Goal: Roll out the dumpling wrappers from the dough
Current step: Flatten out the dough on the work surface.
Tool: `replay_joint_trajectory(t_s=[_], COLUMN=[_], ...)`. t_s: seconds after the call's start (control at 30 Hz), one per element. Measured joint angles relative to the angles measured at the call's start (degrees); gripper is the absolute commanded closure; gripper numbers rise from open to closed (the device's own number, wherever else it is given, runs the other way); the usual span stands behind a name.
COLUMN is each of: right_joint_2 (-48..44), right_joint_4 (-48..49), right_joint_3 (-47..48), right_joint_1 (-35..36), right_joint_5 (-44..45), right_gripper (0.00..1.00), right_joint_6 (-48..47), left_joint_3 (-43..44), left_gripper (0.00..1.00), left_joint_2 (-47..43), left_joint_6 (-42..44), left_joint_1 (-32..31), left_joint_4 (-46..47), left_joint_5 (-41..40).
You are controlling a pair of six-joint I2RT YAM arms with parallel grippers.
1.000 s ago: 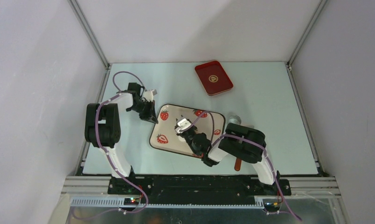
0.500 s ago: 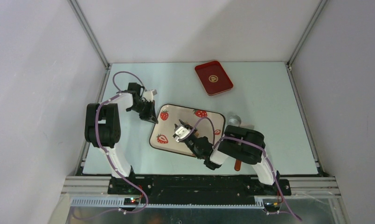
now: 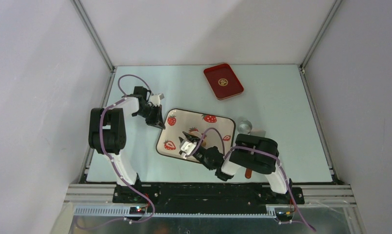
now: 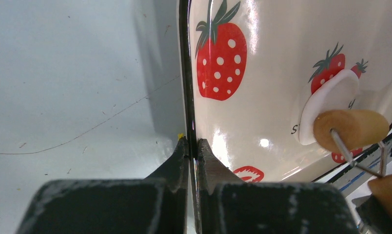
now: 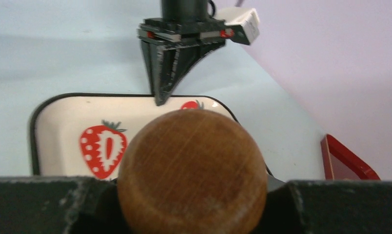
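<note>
Right gripper [image 5: 191, 204] is clamping the roller [image 5: 191, 161] by its wooden handle, and left gripper [image 4: 193, 146] is pinching the strawberry tray [image 4: 184, 73] rim. The dumpling wrapper [image 4: 325, 102] is lying flat, poking out beyond the barrel [image 4: 352, 127], away from the right arm, so the stroke is probably heading back toward the near table edge.

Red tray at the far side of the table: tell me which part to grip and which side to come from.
Pinch the red tray by its raised rim at the near short edge, coming down from above, one finger inside the wall and one outside. It lies flat on the table, so nothing slips under it; the thin upright rim is likely the only pinchable part.
</note>
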Motion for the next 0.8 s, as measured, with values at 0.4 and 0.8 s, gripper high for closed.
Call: replay_joint_trajectory(t_s=[0.4,0.8], right_joint_2=[-0.1,-2.2], right_joint_4=[-0.5,-4.3], right_joint_3=[-1.3,0.0], right_joint_1=[4.9,-0.5], right_joint_5=[-5.2,-5.6], right_gripper=[1.00,1.00], right_joint_6=[-0.1,7.9], left_joint_3=[0.0,0.0], left_gripper=[1.00,1.00], left_joint_2=[0.0,0.0], left_joint_6=[0.0,-0.4], left_joint_1=[0.0,0.0], left_joint_4=[0.0,1.4], left_joint_5=[0.0,-0.4])
